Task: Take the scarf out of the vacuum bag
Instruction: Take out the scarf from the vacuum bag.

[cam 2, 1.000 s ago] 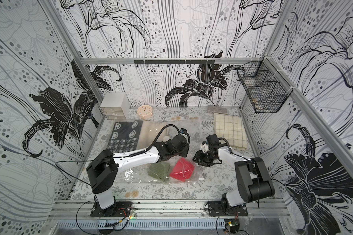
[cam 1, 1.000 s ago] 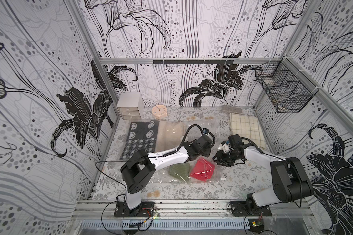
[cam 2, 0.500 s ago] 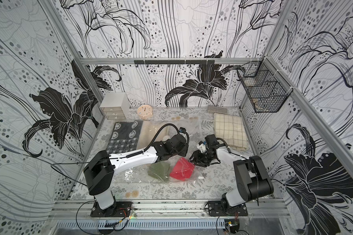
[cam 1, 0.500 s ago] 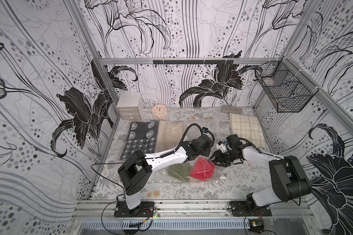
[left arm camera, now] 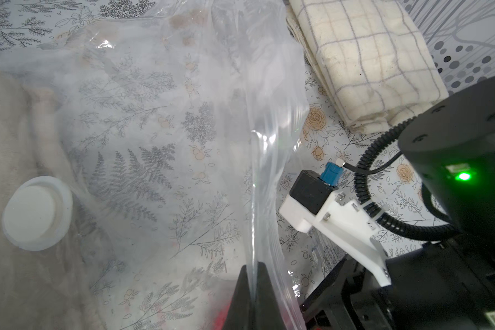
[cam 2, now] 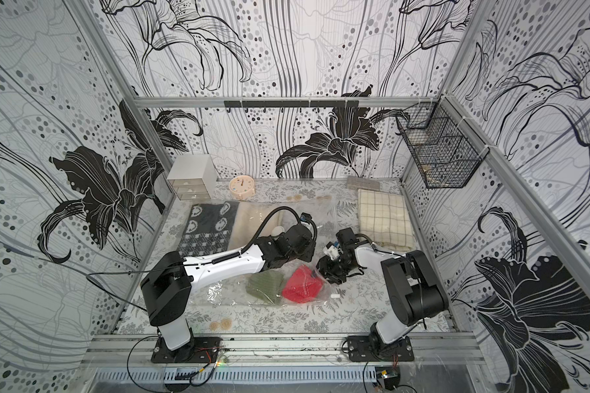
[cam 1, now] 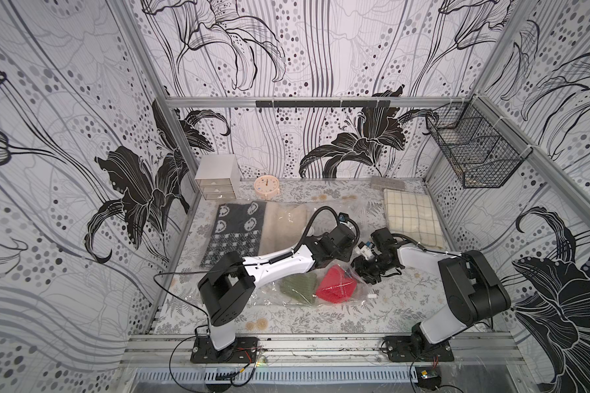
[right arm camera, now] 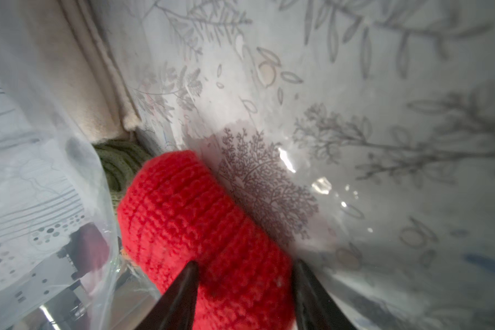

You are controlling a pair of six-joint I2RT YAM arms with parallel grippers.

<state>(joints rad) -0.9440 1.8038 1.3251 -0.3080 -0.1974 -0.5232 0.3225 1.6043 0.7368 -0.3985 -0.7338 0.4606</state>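
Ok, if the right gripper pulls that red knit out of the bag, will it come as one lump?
Probably not. The red knit is soft-looking ribbed yarn, folded over, so it may flop, unfold and trail. The vacuum bag is thin crinkly film, so it could drag along despite the left gripper pinching its edge.

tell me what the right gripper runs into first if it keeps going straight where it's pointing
The red knit piece: it sits right between the right gripper's jaws, inside the vacuum bag. Whether the jaws touch it is unclear.

place: robot lab cell | signs: aluminium frame [cam 1: 218, 102], printed wall panels [cam 1: 65, 153] (floral), bolted base rail [cam 1: 321, 343]
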